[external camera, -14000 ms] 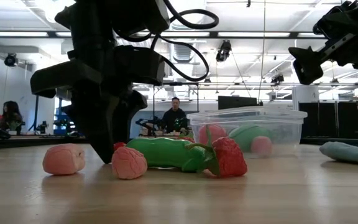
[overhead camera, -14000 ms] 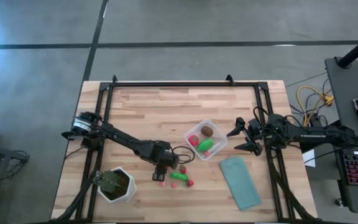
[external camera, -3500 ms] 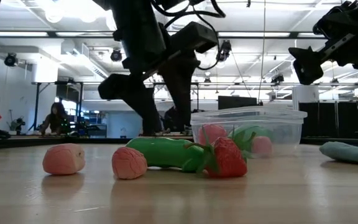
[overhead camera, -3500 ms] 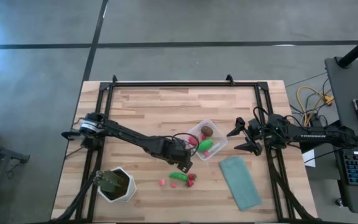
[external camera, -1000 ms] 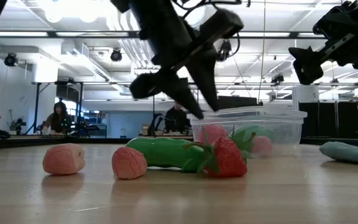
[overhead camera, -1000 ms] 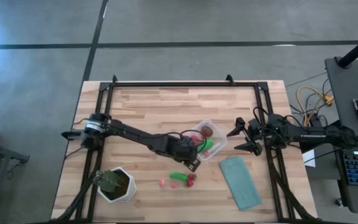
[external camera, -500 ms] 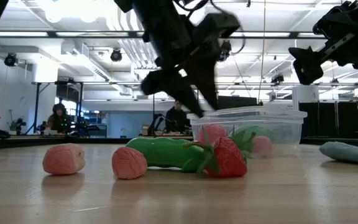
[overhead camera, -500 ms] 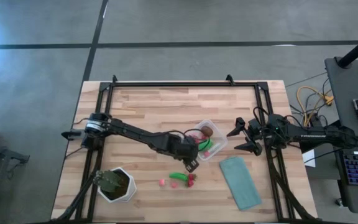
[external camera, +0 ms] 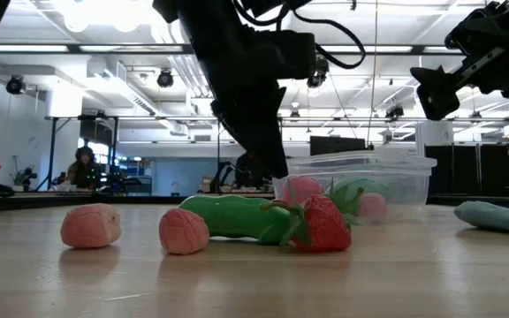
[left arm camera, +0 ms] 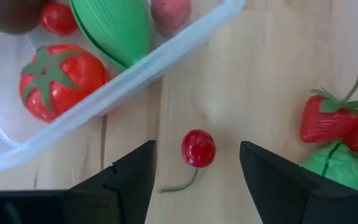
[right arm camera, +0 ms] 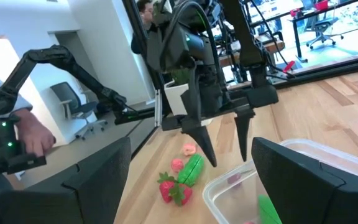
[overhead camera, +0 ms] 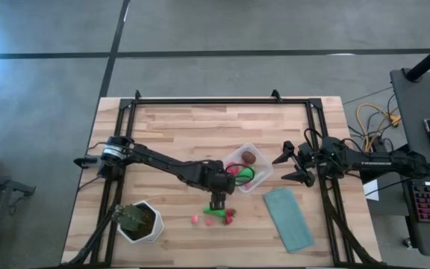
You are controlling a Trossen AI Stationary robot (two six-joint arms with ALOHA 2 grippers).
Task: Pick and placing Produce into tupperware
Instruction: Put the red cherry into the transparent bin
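The clear tupperware [overhead camera: 247, 166] stands right of the table's middle and holds a red tomato [left arm camera: 58, 78], a green piece [left arm camera: 114, 28], a pink piece [left arm camera: 169, 12] and a brown oval [overhead camera: 250, 158]. A small red cherry [left arm camera: 198, 149] lies on the wood just outside its near-left wall. My left gripper [overhead camera: 216, 200] points down over the cherry, open, with one finger [left arm camera: 135, 180] on either side and not touching it. Two strawberries [overhead camera: 230, 215], a green piece [overhead camera: 216, 213] and two pink pieces [overhead camera: 194, 219] lie nearer the front edge. My right gripper [overhead camera: 288, 164] waits open, right of the tupperware.
A teal cloth [overhead camera: 288, 218] lies at the near right. A white pot with a green plant [overhead camera: 140, 222] stands at the near left. A black frame [overhead camera: 222, 101] runs around the table's edges. People show in the room beyond the table [external camera: 82, 163].
My left gripper has moved a little rightward and up, toward the tupperware's near-left corner. It has turned a little but still points at a slant over the cherry. It stays open. The produce has not moved.
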